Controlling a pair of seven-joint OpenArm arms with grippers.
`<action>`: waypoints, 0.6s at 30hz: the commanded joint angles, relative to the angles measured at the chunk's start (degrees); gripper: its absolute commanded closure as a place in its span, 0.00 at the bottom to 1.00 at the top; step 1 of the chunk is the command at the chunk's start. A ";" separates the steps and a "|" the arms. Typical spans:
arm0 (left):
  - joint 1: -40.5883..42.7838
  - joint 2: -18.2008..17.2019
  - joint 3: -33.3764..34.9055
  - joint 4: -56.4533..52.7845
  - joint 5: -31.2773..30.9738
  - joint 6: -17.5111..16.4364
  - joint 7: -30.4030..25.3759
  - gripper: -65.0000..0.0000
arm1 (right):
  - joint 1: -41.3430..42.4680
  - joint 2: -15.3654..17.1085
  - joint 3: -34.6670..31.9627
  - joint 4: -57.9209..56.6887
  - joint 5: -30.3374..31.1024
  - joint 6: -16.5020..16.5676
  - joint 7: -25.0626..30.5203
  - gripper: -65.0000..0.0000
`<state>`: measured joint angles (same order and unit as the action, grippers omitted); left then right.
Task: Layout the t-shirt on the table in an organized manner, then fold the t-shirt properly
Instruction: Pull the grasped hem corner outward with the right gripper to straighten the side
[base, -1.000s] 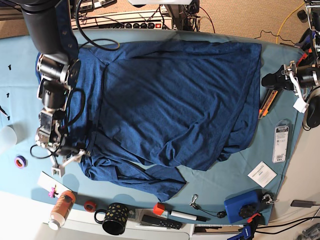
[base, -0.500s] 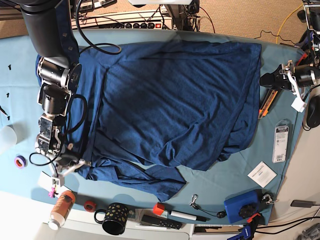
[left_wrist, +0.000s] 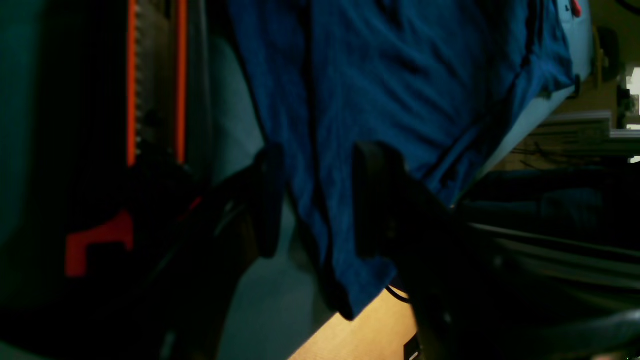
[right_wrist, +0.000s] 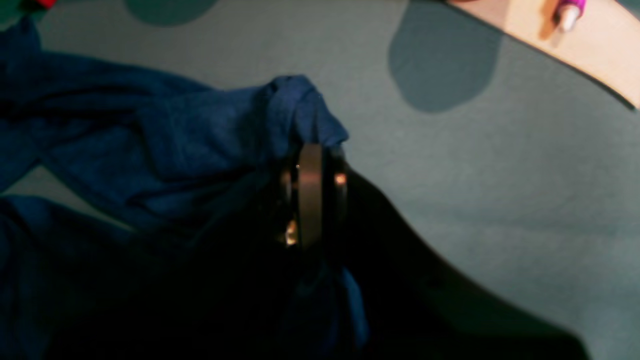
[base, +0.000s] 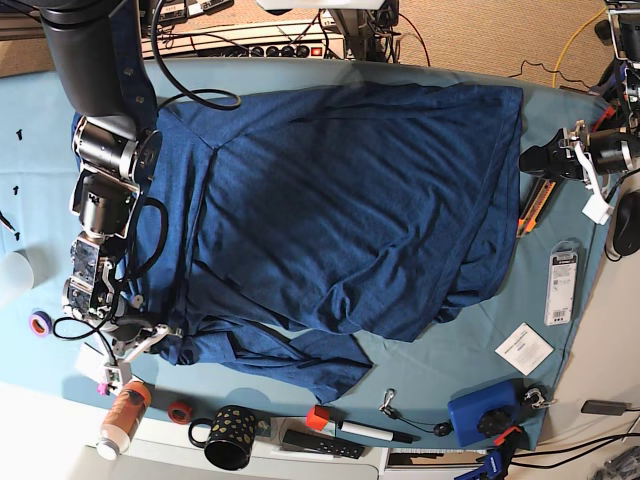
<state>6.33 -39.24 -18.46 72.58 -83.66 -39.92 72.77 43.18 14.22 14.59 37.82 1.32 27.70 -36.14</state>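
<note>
The dark navy t-shirt (base: 350, 220) lies spread over most of the teal-covered table (base: 440, 365), bunched and creased along its near hem. At the shirt's near-left corner my right gripper (base: 148, 337) is shut on a fold of the fabric. The right wrist view shows the jaws (right_wrist: 310, 190) pressed together with a bunch of t-shirt (right_wrist: 175, 135) sticking out above them. My left gripper (base: 530, 160) hovers at the shirt's right edge with its fingers apart. In the left wrist view the t-shirt (left_wrist: 400, 75) edge lies on the table beyond those open fingers (left_wrist: 267, 200).
Along the near edge stand an orange bottle (base: 122, 415), a red tape ring (base: 180, 411), a dotted black mug (base: 230, 437), a marker (base: 375, 432) and a blue box (base: 485, 412). An orange-handled tool (base: 530, 210), a packaged item (base: 563, 272) and a white card (base: 524, 348) lie at right.
My right gripper closed on the shirt's near-left corner. The left arm stayed where it was.
</note>
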 joint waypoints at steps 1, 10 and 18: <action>-0.61 -1.57 -0.59 0.72 -1.34 -0.08 -0.83 0.64 | 2.21 0.57 0.02 1.20 1.99 0.37 0.17 1.00; -0.61 -1.57 -0.59 0.72 -1.34 -0.08 -0.81 0.64 | 2.21 0.70 0.02 1.33 6.82 0.37 -7.26 1.00; -0.61 -1.57 -0.59 0.72 -1.34 -0.08 -0.81 0.64 | -1.49 0.70 0.02 8.92 9.46 1.75 -12.15 1.00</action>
<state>6.33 -39.24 -18.46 72.58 -83.66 -39.92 72.77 39.72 14.31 14.61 45.82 10.20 28.99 -49.21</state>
